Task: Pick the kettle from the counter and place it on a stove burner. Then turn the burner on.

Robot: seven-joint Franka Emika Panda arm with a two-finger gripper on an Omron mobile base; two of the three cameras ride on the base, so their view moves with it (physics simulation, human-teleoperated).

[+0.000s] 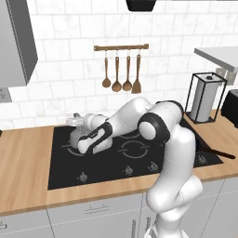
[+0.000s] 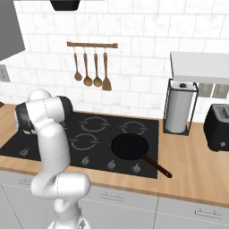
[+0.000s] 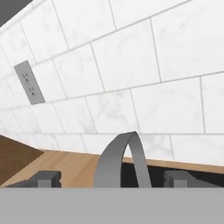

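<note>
Left base view has the counter point(image 1: 25, 158) running across the picture as a long light-brown wooden top, its grain lying left to right. Set into it is the black glass cooktop point(image 1: 107, 162), a wide rectangle whose long side follows the counter. The white arm point(image 1: 174, 153) rises at 5 o'clock and reaches toward 9 o'clock, low over the glass. The paper-towel stand point(image 1: 204, 97) is upright at 2 o'clock, and the rail of wooden utensils point(image 1: 122, 47) hangs on the tiled wall at 12 o'clock. The kettle point(image 1: 80, 135) sits on the cooktop at its back-left part, upright, on the burner point(image 1: 74, 149) whose grey broken ring shows just under it. Most of the kettle is hidden by the forearm, so I cannot tell which way its spout points. A row of small knobs point(image 1: 128, 170) lines the front edge of the glass.

Right base view shows the frying pan point(image 2: 130, 147) on the cooktop's right half, its handle pointing to 4 o'clock, and a black toaster point(image 2: 217, 127) at 3 o'clock.

Hand view looks along the gripper point(image 3: 111, 178) at the tiled wall, with a wall socket point(image 3: 29, 82) at 10 o'clock. The kettle's thin arched handle rises between the two dark fingertips point(image 3: 47, 177), with clear gaps on both sides. The jaws stand wide apart and grip nothing.
</note>
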